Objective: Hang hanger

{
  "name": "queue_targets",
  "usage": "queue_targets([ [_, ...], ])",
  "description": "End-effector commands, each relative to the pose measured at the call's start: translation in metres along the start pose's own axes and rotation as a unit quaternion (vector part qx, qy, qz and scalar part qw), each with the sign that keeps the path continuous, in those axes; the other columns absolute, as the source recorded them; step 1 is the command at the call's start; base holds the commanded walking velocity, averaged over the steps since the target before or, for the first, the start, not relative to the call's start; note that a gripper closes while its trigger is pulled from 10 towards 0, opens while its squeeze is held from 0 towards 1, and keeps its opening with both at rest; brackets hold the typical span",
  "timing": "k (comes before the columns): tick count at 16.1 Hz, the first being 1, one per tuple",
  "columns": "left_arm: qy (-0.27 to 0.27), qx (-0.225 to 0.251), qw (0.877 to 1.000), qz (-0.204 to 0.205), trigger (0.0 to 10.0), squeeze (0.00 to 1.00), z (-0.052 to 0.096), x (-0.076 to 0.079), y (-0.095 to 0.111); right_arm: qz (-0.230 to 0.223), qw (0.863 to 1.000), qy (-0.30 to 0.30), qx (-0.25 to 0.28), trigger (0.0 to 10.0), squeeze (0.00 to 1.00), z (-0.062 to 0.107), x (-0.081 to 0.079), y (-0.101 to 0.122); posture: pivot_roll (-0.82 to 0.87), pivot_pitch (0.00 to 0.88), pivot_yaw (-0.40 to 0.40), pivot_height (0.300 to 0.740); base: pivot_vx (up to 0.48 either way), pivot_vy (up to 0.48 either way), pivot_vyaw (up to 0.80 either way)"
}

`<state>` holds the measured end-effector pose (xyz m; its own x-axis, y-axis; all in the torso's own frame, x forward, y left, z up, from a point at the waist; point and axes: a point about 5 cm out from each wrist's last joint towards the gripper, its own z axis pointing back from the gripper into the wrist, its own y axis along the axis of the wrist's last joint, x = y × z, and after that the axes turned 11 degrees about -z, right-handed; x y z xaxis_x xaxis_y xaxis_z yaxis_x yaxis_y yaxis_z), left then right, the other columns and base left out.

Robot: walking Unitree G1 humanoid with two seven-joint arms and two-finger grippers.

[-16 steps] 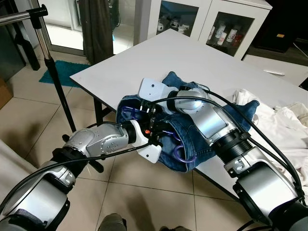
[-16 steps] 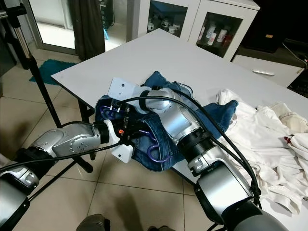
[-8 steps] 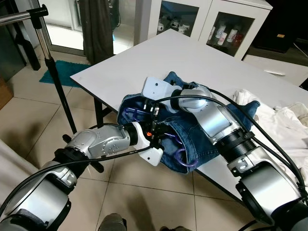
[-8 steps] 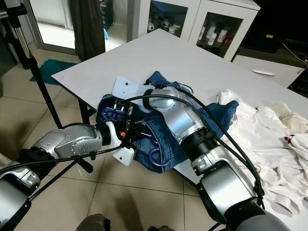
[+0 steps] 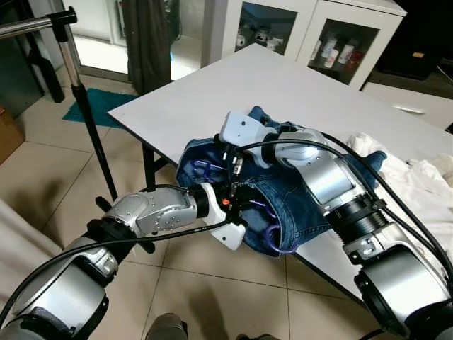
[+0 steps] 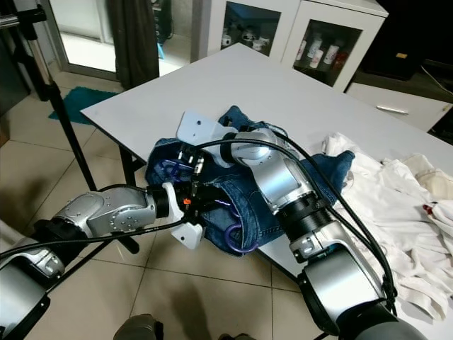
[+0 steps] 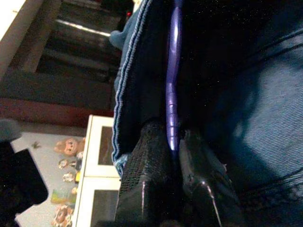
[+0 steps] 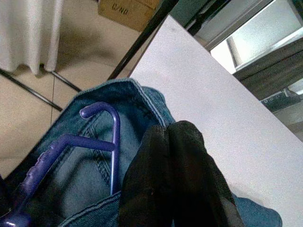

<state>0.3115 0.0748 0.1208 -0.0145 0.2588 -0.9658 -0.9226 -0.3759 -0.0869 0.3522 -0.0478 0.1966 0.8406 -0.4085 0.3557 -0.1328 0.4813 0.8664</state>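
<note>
Left pincer (image 7: pixel 173 156): fingers closed on the purple hanger (image 5: pixel 272 234) inside the denim garment (image 5: pixel 297 202), at the bench (image 5: pixel 212 92) edge, 6 o'clock side. Right pincer (image 8: pixel 168 142): fingers pressed together, gripping denim beside the hanger hook (image 8: pixel 102 113). White clothing (image 6: pixel 396 205) lies at 3 o'clock; rack pole (image 5: pixel 85 120) at 9 o'clock.
</note>
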Motion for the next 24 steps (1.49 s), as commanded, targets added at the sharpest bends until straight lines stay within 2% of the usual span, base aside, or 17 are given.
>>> queue_targets([
  [1, 0.045, -0.087, 0.995, 0.016, 10.0, 0.00, 0.009, -0.024, -0.033, -0.026, 0.998, 0.028, 0.053, 0.0, 0.00, -0.004, -0.012, 0.014, 0.26, 0.000, -0.088, 0.740, 0.000, 0.000, 0.00],
  [2, 0.059, -0.095, 0.993, 0.035, 10.0, 0.00, 0.009, -0.025, -0.035, -0.066, 0.993, -0.009, 0.095, 9.5, 0.00, 0.003, 0.000, 0.024, 0.26, 0.000, -0.085, 0.740, 0.000, 0.000, 0.00],
  [3, 0.074, -0.102, 0.991, 0.052, 10.0, 0.00, 0.010, -0.026, -0.037, -0.097, 0.987, -0.030, 0.126, 10.0, 0.00, 0.010, 0.009, 0.030, 0.26, 0.000, -0.084, 0.740, 0.000, 0.000, 0.00],
  [4, 0.098, -0.111, 0.986, 0.075, 10.0, 0.00, 0.010, -0.028, -0.039, -0.133, 0.979, -0.048, 0.150, 10.0, 0.00, 0.020, 0.017, 0.032, 0.26, 0.000, -0.081, 0.740, 0.000, 0.000, 0.00],
  [6, 0.135, -0.123, 0.977, 0.108, 10.0, 0.00, 0.012, -0.030, -0.043, -0.167, 0.967, -0.068, 0.178, 10.0, 0.00, 0.036, 0.026, 0.031, 0.25, 0.000, -0.077, 0.740, 0.000, 0.000, 0.00],
  [8, 0.144, -0.137, 0.972, 0.125, 10.0, 0.00, 0.015, -0.028, -0.048, -0.198, 0.955, -0.097, 0.196, 10.0, 0.00, 0.057, 0.036, 0.023, 0.24, 0.000, -0.073, 0.740, 0.000, 0.000, 0.00],
  [11, 0.139, -0.137, 0.971, 0.137, 10.0, 0.00, 0.015, -0.024, -0.048, -0.214, 0.942, -0.135, 0.220, 10.0, 0.00, 0.076, 0.044, 0.020, 0.23, 0.000, -0.064, 0.740, 0.000, 0.000, 0.00],
  [13, 0.134, -0.134, 0.973, 0.135, 10.0, 0.00, 0.014, -0.023, -0.047, -0.204, 0.936, -0.175, 0.229, 10.0, 0.00, 0.089, 0.052, 0.019, 0.23, 0.000, -0.064, 0.740, 0.000, 0.000, 0.00],
  [14, 0.131, -0.131, 0.974, 0.131, 10.0, 0.00, 0.014, -0.024, -0.048, -0.191, 0.935, -0.195, 0.228, 10.0, 0.00, 0.101, 0.057, 0.016, 0.23, 0.000, -0.065, 0.740, 0.000, 0.000, 0.00],
  [15, 0.130, -0.132, 0.975, 0.122, 10.0, 0.00, 0.016, -0.026, -0.049, -0.090, 0.951, -0.227, 0.189, 10.0, 0.00, 0.122, 0.056, 0.002, 0.23, 0.000, -0.065, 0.740, 0.000, 0.000, 0.00],
  [17, 0.111, -0.130, 0.981, 0.095, 10.0, 0.00, 0.018, -0.025, -0.050, -0.064, 0.955, -0.241, 0.157, 10.0, 0.00, 0.136, 0.053, -0.014, 0.22, 0.000, -0.065, 0.740, 0.000, 0.000, 0.00],
  [18, 0.091, -0.128, 0.985, 0.066, 10.0, 0.00, 0.019, -0.024, -0.050, -0.013, 0.963, -0.246, 0.109, 10.0, 0.00, 0.140, 0.048, -0.028, 0.22, 0.000, -0.064, 0.740, 0.000, 0.000, 0.00],
  [20, 0.074, -0.127, 0.989, 0.034, 10.0, 0.00, 0.019, -0.025, -0.051, 0.021, 0.971, -0.227, 0.068, 10.0, 0.00, 0.137, 0.037, -0.040, 0.21, 0.000, -0.060, 0.740, 0.000, 0.000, 0.00],
  [21, 0.078, -0.126, 0.989, 0.029, 10.0, 0.00, 0.019, -0.031, -0.054, 0.080, 0.977, -0.195, 0.032, 10.0, 0.00, 0.132, 0.022, -0.052, 0.20, 0.000, -0.058, 0.740, 0.000, 0.000, 0.00],
  [22, 0.081, -0.125, 0.988, 0.027, 10.0, 0.00, 0.019, -0.033, -0.054, 0.104, 0.978, -0.177, 0.023, 10.0, 0.00, 0.130, 0.014, -0.057, 0.20, 0.000, -0.058, 0.740, 0.000, 0.000, 0.00],
  [24, 0.083, -0.126, 0.988, 0.024, 10.0, 0.00, 0.020, -0.033, -0.055, 0.109, 0.978, -0.173, 0.025, 10.0, 0.00, 0.132, 0.011, -0.060, 0.21, 0.000, -0.058, 0.740, 0.000, 0.000, 0.00],
])
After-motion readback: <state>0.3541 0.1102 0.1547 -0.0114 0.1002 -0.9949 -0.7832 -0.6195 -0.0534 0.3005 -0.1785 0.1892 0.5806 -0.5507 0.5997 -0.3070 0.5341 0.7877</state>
